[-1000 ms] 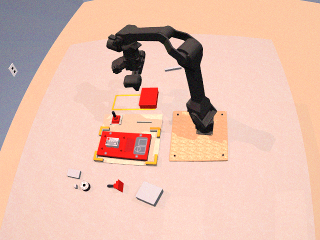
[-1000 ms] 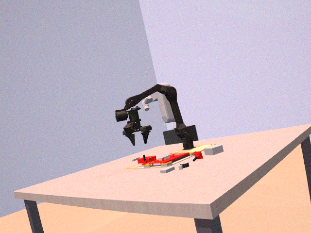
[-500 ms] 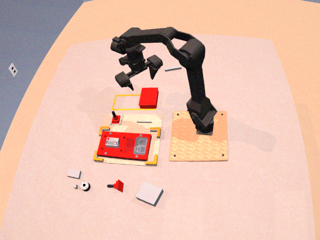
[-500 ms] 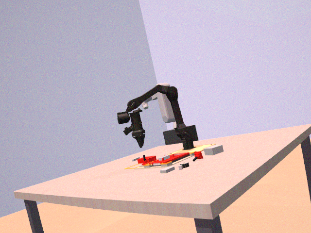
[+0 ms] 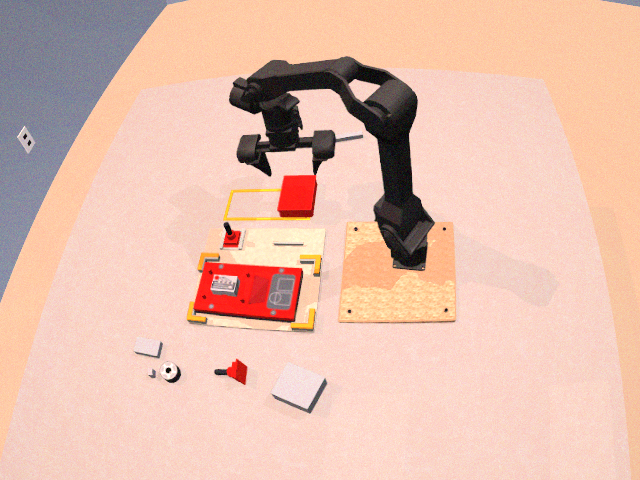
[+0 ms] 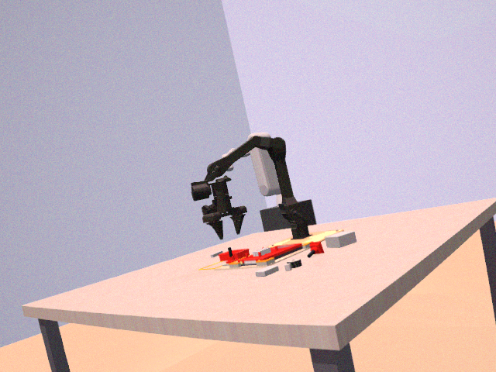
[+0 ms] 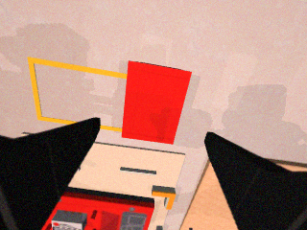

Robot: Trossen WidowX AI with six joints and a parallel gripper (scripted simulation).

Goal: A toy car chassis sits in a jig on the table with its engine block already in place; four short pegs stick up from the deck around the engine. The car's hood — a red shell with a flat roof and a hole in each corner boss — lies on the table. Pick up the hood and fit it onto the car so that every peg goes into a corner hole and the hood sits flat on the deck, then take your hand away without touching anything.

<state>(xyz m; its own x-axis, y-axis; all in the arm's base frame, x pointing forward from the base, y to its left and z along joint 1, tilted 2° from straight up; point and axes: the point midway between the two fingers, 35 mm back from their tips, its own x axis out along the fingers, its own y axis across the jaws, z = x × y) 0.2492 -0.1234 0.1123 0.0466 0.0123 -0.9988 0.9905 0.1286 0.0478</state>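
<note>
The counter [image 5: 491,387] carries the red hood [image 5: 297,194] at the right end of a yellow outline [image 5: 242,191]. Just nearer lies the jig board [image 5: 268,242], with a wooden base plate [image 5: 361,304] to its right. Near the front lie two grey blocks [image 5: 298,385], a metal ring [image 5: 169,370] and a red part [image 5: 237,370].

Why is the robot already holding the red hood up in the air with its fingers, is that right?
Not quite. The red hood lies on the table, at the right end of the yellow outline. The gripper hangs above it with its fingers wide open and nothing between them. The top view shows it; the exterior view shows the fingers well above the table.
</note>
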